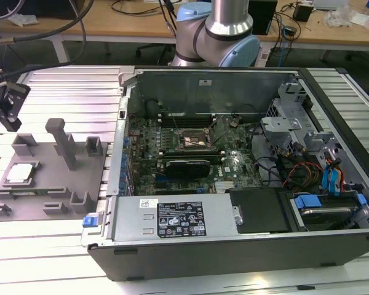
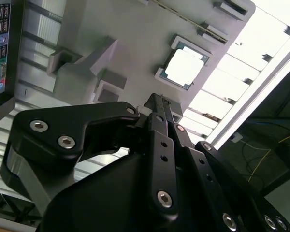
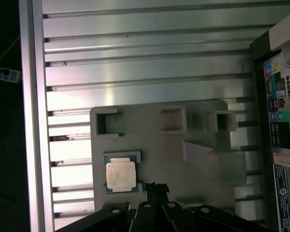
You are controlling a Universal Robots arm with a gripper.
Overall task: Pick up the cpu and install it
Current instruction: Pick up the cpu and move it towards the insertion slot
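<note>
Pincer: the gripper (image 1: 11, 121) is being held above the grey holder plate (image 1: 55, 184), over its far corner at the exterior view's left. Its fingers are being kept drawn together, with nothing between them.
Chip: the cpu (image 1: 19, 173) is being cradled flat, silver top up, in a shallow pocket by the plate's edge at the exterior view's left.
Offset: in the first wrist view the cpu (image 3: 121, 174) is being shown just beside the gripper (image 3: 154, 186), apart from it and not beneath the tips. In the second wrist view the cpu (image 2: 183, 66) is being shown beyond the gripper (image 2: 155, 101).
Axis: none is being offered, since the chip is square. Its sides are being kept parallel to the plate's edges.
Destination: the socket (image 1: 194, 140) is being housed inside the computer case (image 1: 234, 246), well apart from the chip, toward the exterior view's right.
</note>
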